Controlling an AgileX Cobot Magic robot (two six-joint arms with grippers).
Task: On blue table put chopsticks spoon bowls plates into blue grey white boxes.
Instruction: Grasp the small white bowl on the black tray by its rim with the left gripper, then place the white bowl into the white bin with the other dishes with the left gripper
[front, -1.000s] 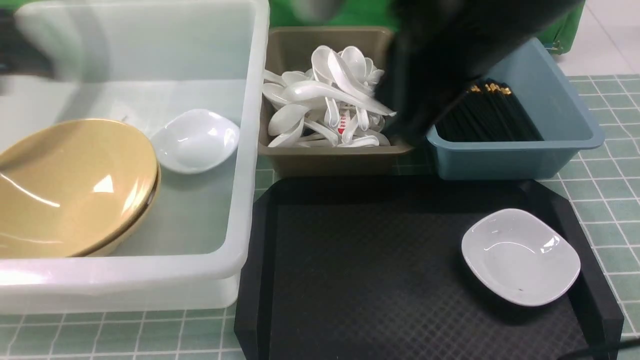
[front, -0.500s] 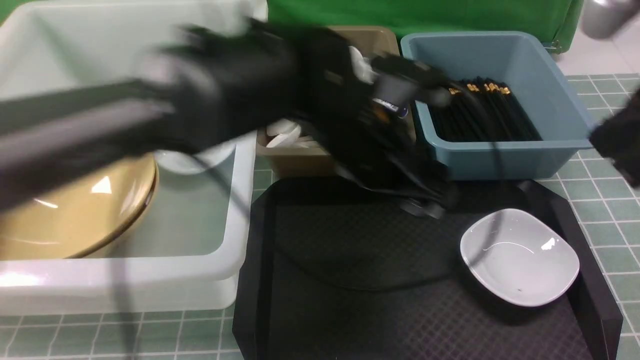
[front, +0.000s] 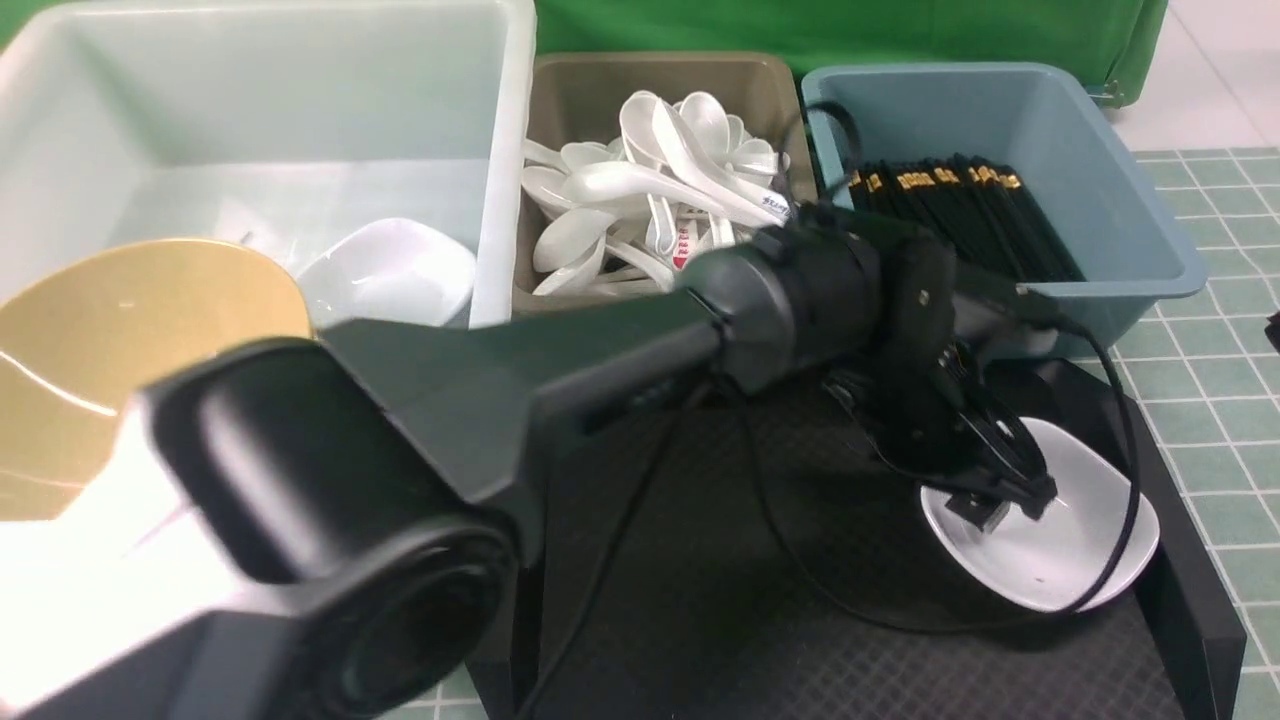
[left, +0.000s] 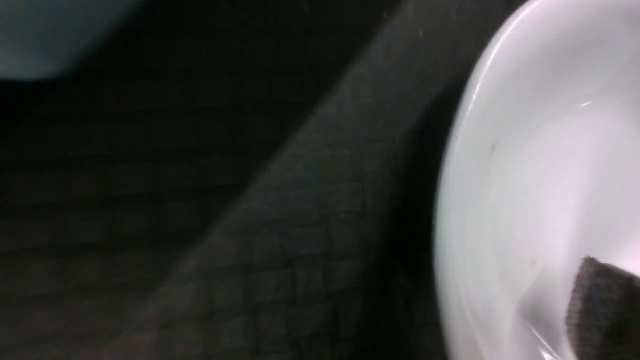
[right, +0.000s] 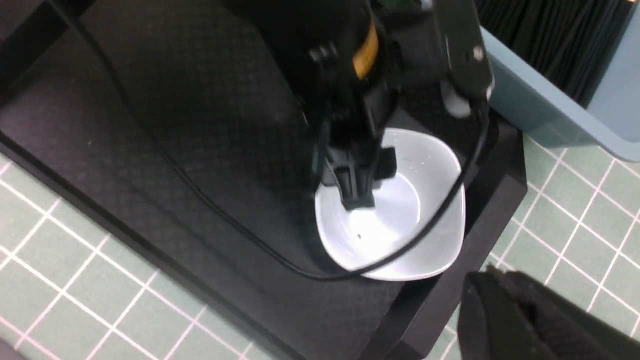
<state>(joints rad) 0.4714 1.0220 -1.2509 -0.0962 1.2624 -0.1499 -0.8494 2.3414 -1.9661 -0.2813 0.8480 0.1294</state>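
Observation:
A small white dish (front: 1085, 545) lies at the right end of the black tray (front: 700, 560). My left arm reaches across the tray, and my left gripper (front: 1005, 497) is down at the dish's near-left rim, jaws apart. One finger pad (left: 605, 310) is inside the dish (left: 540, 175). The right wrist view shows the left gripper (right: 360, 192) over the dish (right: 410, 220) from above. My right gripper (right: 492, 275) is shut and empty, above the green tiles just off the tray's corner.
The white box (front: 500, 200) at the left holds a yellow bowl (front: 120, 340) and a white dish (front: 390, 270). The grey box (front: 600, 90) holds white spoons (front: 650, 190). The blue box (front: 1100, 150) holds black chopsticks (front: 980, 215). A cable (front: 1125, 520) loops over the dish.
My left arm has swung in from the left across the boxes and come down onto the dish on the tray. My right arm has pulled away to the right, out of the front view.

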